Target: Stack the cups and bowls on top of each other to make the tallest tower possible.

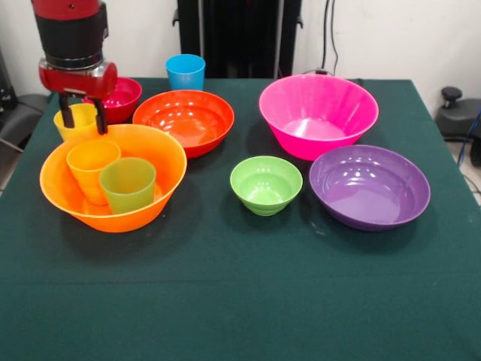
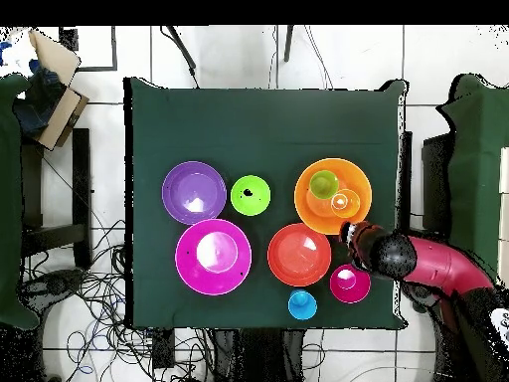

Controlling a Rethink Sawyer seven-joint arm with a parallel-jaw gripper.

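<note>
On the green cloth table (image 1: 248, 301), the large glossy orange plastic bowl (image 1: 154, 154) holds an orange tumbler (image 1: 90, 167) and a green tumbler (image 1: 128, 183), while my black claw (image 1: 83, 118) straddles, fingers parted, the rim of the small yellow plastic cup (image 1: 78, 120) just behind it.

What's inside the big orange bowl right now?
The large orange bowl holds two upright cups side by side: an orange cup and a green cup. The bowl's floor under them is covered. The yellow cup is behind the bowl, at the gripper.

Orange cup (image 1: 89, 167), green cup (image 1: 128, 183) upright inside large orange bowl (image 1: 161, 154) (unstacked).
</note>
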